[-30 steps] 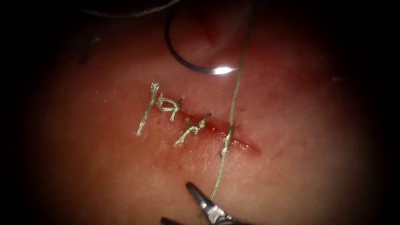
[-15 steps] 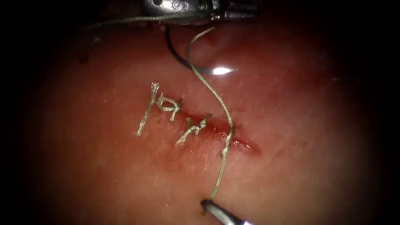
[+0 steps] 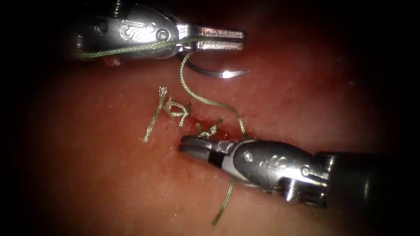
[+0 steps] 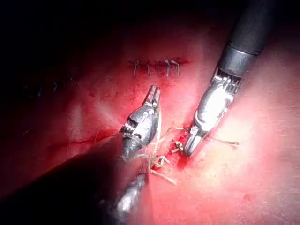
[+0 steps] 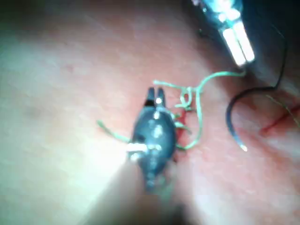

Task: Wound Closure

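My left tool [image 3: 241, 39] reaches in from the upper left, shut on the green thread [image 3: 205, 101] near the base of its jaws. From there the thread hangs slack and curves down into the cut [image 3: 225, 133] on the tissue [image 3: 109, 175]. The curved needle [image 3: 218, 73] lies free on the tissue just under the left tool, held by neither tool, its tip out of the tissue. My right tool [image 3: 181, 146] lies across the cut, shut, its tips beside the second knot [image 3: 209, 130]; I see nothing gripped. The thread's short tail [image 3: 223, 205] trails below it.
Two tied knots with cut ends [image 3: 174, 109] sit on the cut's left part, with red fluid around them. In the left wrist view an older row of stitches [image 4: 157, 66] lies beyond both tools [image 4: 153, 90] [image 4: 186, 151].
The left tool came down into view with the thread, which went from taut to slack. The right tool moved up from the bottom edge over the cut and shut its open jaws.
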Robot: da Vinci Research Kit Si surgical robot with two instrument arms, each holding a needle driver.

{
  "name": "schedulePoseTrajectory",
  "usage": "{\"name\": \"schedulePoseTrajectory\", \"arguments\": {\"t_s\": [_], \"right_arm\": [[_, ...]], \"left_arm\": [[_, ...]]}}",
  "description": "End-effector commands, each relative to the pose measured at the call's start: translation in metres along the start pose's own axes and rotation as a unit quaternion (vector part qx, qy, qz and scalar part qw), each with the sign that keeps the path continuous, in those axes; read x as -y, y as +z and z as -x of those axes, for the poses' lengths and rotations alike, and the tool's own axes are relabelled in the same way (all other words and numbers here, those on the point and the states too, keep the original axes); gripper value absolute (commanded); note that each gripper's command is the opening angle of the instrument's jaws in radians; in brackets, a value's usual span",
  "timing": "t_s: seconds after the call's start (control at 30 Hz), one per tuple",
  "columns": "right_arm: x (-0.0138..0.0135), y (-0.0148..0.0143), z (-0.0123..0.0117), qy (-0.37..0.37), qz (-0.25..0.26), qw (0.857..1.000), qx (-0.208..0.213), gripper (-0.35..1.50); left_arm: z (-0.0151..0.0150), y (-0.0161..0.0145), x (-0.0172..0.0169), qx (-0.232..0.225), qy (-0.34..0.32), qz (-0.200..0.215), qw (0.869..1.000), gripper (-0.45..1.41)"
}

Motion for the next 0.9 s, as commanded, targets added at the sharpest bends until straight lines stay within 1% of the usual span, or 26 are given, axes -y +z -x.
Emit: {"name": "schedulePoseTrajectory", "arguments": {"t_s": [0.03, 0.13, 0.27, 0.4, 0.5, 0.63, 0.73, 0.8, 0.83, 0.9], "right_arm": [[-0.0003, 0.0021, 0.0001, -0.005, -0.006, 1.000, -0.002, -0.35], [-0.0009, 0.0036, -0.0001, -0.007, -0.007, 1.000, -0.001, -0.35], [-0.0021, 0.0053, -0.0003, -0.005, 0.004, 1.000, -0.002, -0.35], [-0.0036, 0.0064, -0.0002, -0.003, 0.023, 1.000, -0.004, -0.35], [-0.0049, 0.0067, 0.0000, -0.002, 0.040, 0.999, -0.010, -0.35], [-0.0062, 0.0062, 0.0001, 0.001, 0.059, 0.998, -0.022, -0.35], [-0.0069, 0.0053, -0.0002, 0.005, 0.077, 0.996, -0.037, -0.35], [-0.0076, 0.0046, -0.0006, 0.009, 0.090, 0.994, -0.056, -0.35], [-0.0081, 0.0039, -0.0012, 0.016, 0.095, 0.993, -0.074, -0.35], [-0.0086, 0.0030, -0.0018, 0.023, 0.099, 0.991, -0.093, -0.35]], "left_arm": [[0.0002, 0.0005, 0.0000, 0.000, 0.002, 0.000, 1.000, -0.45], [-0.0002, -0.0002, -0.0009, 0.000, 0.002, -0.001, 1.000, -0.45], [-0.0009, -0.0009, -0.0021, -0.003, 0.002, -0.008, 1.000, -0.45], [-0.0015, -0.0013, -0.0033, -0.006, 0.002, -0.007, 1.000, -0.45], [-0.0020, -0.0014, -0.0042, -0.010, 0.003, -0.003, 1.000, -0.45], [-0.0023, -0.0013, -0.0057, -0.014, 0.007, 0.002, 1.000, -0.45], [-0.0023, -0.0011, -0.0069, -0.018, 0.006, 0.007, 1.000, -0.45], [-0.0019, -0.0007, -0.0077, -0.027, 0.001, 0.012, 1.000, -0.45], [-0.0014, -0.0004, -0.0087, -0.029, 0.001, 0.014, 0.999, -0.45], [-0.0009, -0.0001, -0.0096, -0.030, 0.000, 0.017, 0.999, -0.45]]}}
